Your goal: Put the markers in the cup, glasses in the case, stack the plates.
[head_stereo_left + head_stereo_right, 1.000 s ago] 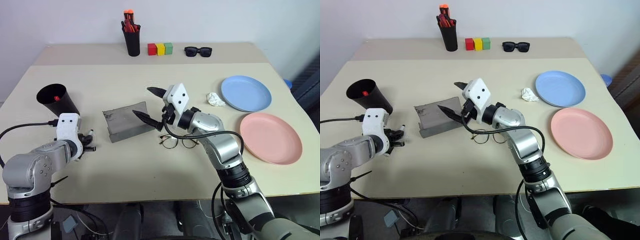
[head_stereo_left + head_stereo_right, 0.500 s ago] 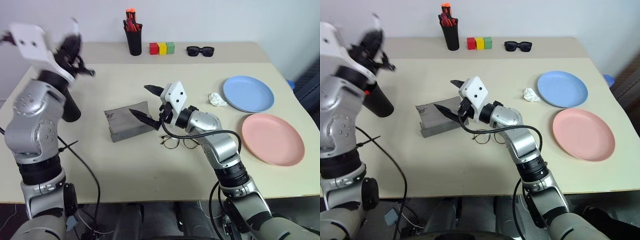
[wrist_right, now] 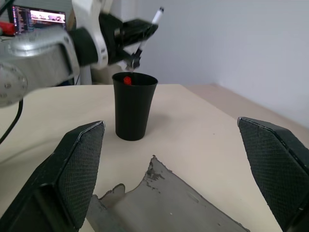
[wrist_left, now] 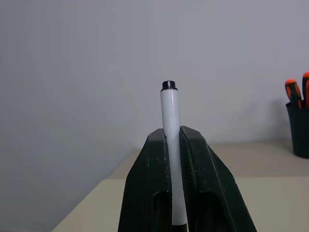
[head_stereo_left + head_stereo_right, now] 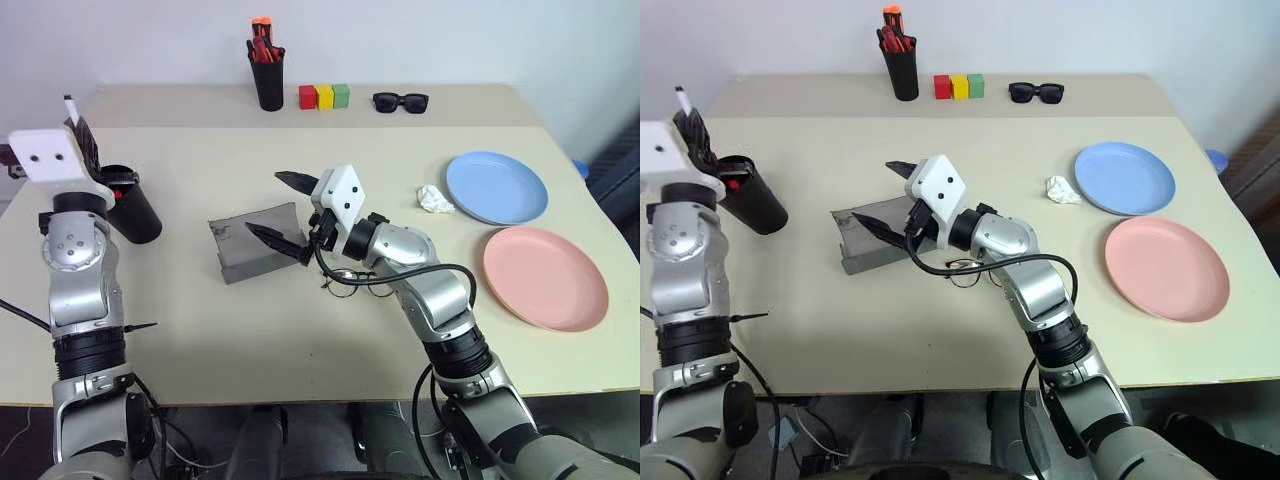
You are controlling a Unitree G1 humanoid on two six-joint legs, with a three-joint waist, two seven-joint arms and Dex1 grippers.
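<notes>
My left gripper (image 4: 170,134) is shut on the white-bodied marker (image 4: 169,116), whose black end points up. It hangs just above the rim of the black cup (image 5: 131,208), at the table's left. The red-capped marker (image 3: 127,80) stands inside the cup. My right gripper (image 5: 268,205) is open over the grey case (image 5: 255,245), whose lid stands open, with nothing between its fingers. The brown-rimmed glasses (image 5: 355,283) lie on the table under the right forearm, beside the case. The blue plate (image 5: 496,187) and the pink plate (image 5: 545,277) lie side by side at the right.
A black pen holder with orange-red pens (image 5: 265,75), three coloured blocks (image 5: 321,97) and black sunglasses (image 5: 399,101) line the far table. A crumpled white paper (image 5: 432,199) lies next to the blue plate.
My left gripper lifted the white marker off the table, swung up and now holds it at the cup's rim. The right gripper edged slightly left over the case.
</notes>
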